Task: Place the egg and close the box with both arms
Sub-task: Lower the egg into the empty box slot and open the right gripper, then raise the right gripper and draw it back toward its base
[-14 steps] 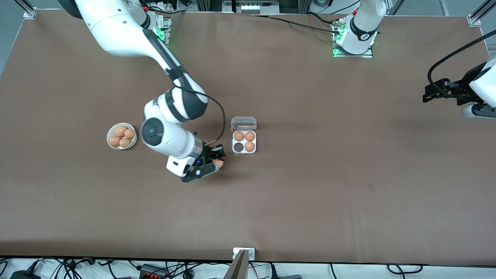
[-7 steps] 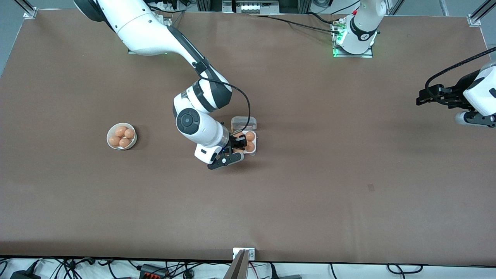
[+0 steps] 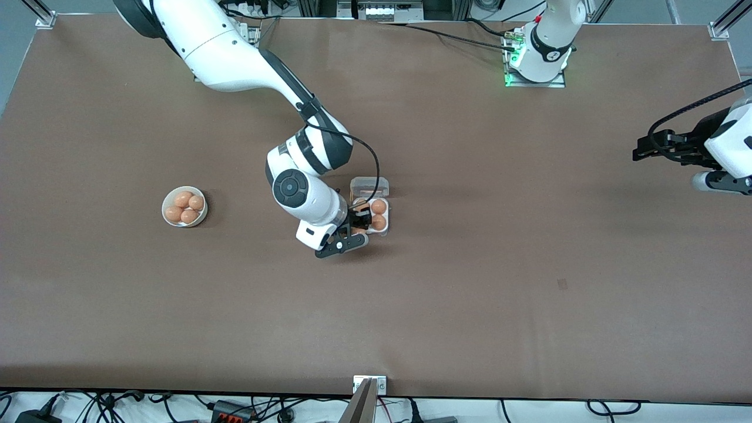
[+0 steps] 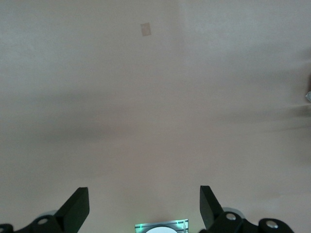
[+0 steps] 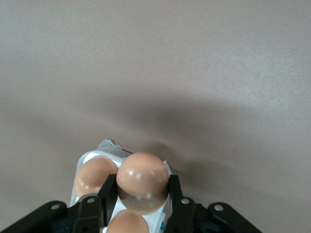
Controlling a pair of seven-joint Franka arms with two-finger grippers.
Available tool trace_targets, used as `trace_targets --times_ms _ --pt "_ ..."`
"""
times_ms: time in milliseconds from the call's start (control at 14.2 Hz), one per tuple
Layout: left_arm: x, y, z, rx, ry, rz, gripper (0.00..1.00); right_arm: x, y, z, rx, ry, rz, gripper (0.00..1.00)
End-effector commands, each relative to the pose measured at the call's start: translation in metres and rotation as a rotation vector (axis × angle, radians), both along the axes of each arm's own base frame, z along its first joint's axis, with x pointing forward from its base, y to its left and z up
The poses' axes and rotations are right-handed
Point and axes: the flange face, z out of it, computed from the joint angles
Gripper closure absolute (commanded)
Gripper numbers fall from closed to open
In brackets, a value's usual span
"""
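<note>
While the matte brown worktop [image 3: 470, 264] lies flat and bare-looking, the right gripper [image 5: 141, 194] pinches a smooth tan-orange egg [image 5: 142, 182] between its black fingers [image 5: 108, 191], over the egg carton [image 3: 385, 230]. That small square carton has a whitish base and a clear hinged lid [image 3: 369, 187] standing open; three eggs show in its cells. A round white bowl [image 3: 184, 206] toward the right arm's end holds four more eggs. Over bare worktop, the left gripper [image 4: 145, 206] waits, fingers spread wide, empty.
</note>
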Motion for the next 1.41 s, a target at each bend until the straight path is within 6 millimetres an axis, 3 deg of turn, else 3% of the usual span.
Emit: trace_targets --times_ms 0,353,423,494,564,706,988,1340 --pt "0.003 0.003 0.002 -0.022 0.003 -0.005 0.00 -0.004 0.005 -0.004 -0.009 -0.012 -0.013 0.85" --pt "0.003 0.004 0.001 -0.024 0.004 -0.011 0.00 -0.007 0.007 -0.004 -0.014 -0.001 -0.016 0.83" --pt "0.003 0.004 0.001 -0.025 0.004 -0.009 0.00 -0.007 0.007 -0.004 -0.014 -0.001 -0.016 0.78" --pt "0.003 0.005 0.001 -0.024 0.004 -0.009 0.00 -0.006 0.006 -0.002 -0.011 -0.001 -0.025 0.32" --pt "0.003 0.004 0.001 -0.025 0.004 -0.009 0.00 -0.007 0.007 -0.001 -0.014 0.006 -0.047 0.00" --pt "0.003 0.005 0.001 -0.025 0.006 -0.009 0.00 -0.008 0.006 0.007 -0.034 0.043 -0.077 0.00" --pt "0.003 0.004 0.001 -0.027 0.006 -0.009 0.00 -0.005 -0.003 0.053 -0.040 0.052 -0.087 0.00" --pt "0.003 0.005 0.001 -0.025 0.006 0.000 0.00 0.020 -0.052 0.131 -0.076 -0.016 -0.145 0.00"
